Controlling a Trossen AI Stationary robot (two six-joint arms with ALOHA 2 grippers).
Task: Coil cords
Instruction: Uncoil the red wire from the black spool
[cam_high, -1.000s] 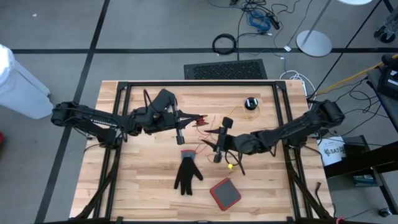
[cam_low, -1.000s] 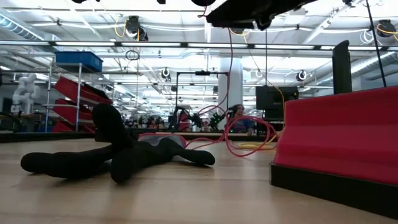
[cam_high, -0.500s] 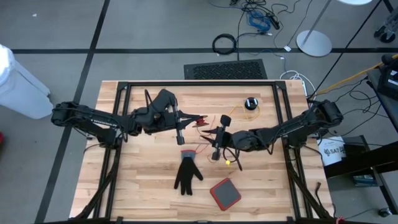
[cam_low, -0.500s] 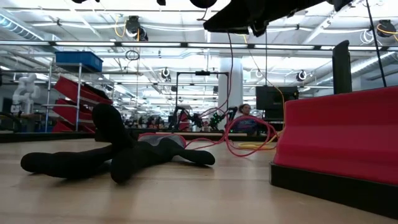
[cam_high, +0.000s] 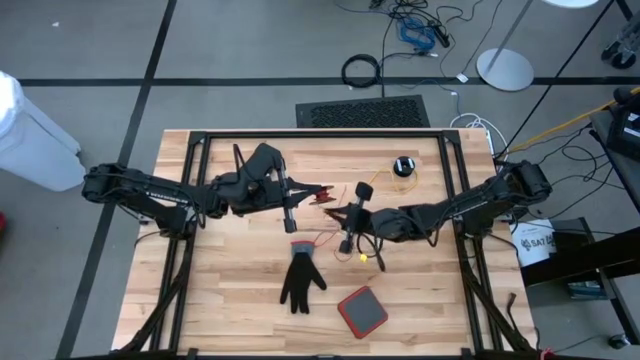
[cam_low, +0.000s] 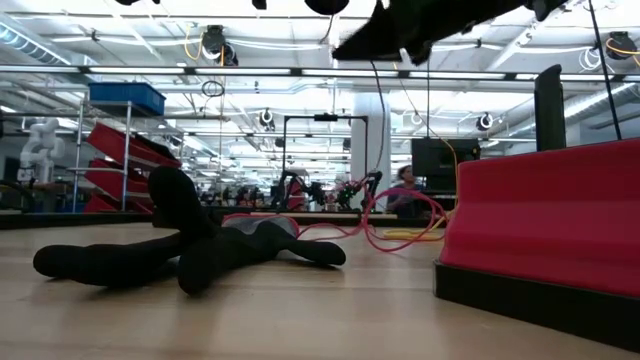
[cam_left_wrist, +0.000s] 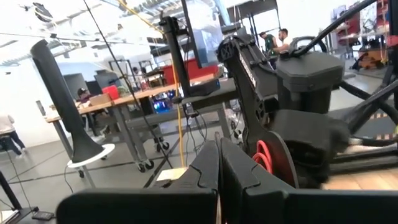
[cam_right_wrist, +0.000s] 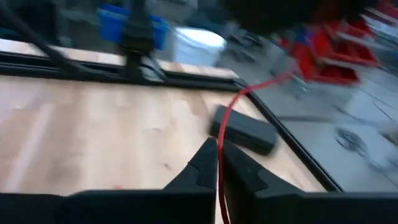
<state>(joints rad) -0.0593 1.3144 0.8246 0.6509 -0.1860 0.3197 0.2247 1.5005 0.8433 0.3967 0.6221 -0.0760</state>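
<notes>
Wooden counter (cam_high: 240, 300) with a black frame. Left gripper (cam_high: 289, 220) sits over the counter's middle, toward the far edge; jaws closed on the rim of a spool of red cord. The red spool is at its fingertips.

Right gripper (cam_high: 345, 245) is near the counter's centre; jaws pinched shut on a thin red cord (cam_right_wrist: 231, 112), which runs up from between the jaws in the right wrist view toward a dark flat block (cam_right_wrist: 244, 132) by the frame rail.

Cords: red and yellow strands (cam_high: 368, 250) tangle around the right gripper, with a small yellow end (cam_high: 363, 257) beside it. One black puck (cam_high: 365, 194) lies near the far right corner on a yellow loop.

Black glove (cam_high: 301, 276) lies toward the near edge, apart from the grippers. Red-topped square pad (cam_high: 362, 311) is near the near edge, right of the glove.
</notes>
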